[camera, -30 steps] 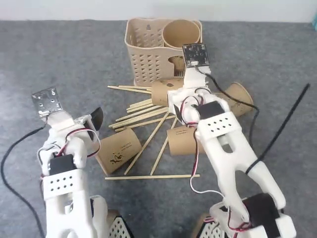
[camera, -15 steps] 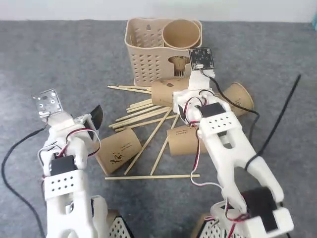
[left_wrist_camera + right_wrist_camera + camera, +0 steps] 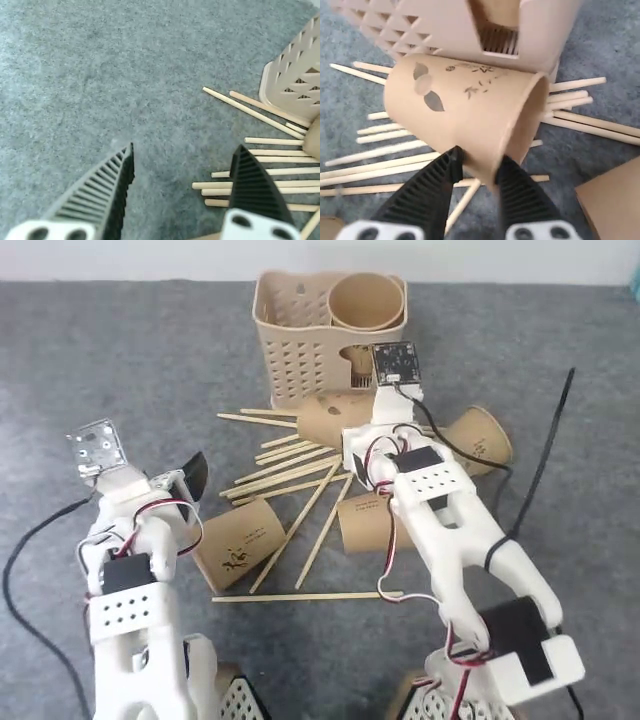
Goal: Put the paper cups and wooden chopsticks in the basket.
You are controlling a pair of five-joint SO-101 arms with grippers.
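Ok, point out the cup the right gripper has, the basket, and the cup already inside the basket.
held cup point(image 3: 455, 110): right wrist view, on its printed side wall.
basket point(image 3: 295, 368): high view, on its perforated front wall.
cup in the basket point(image 3: 367, 308): high view, on its inner wall.

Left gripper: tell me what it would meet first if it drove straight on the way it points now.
Probably the bare grey carpet: the open left gripper points down at it with nothing between. The pale wooden chopsticks lie off beside one finger, seemingly outside that line.
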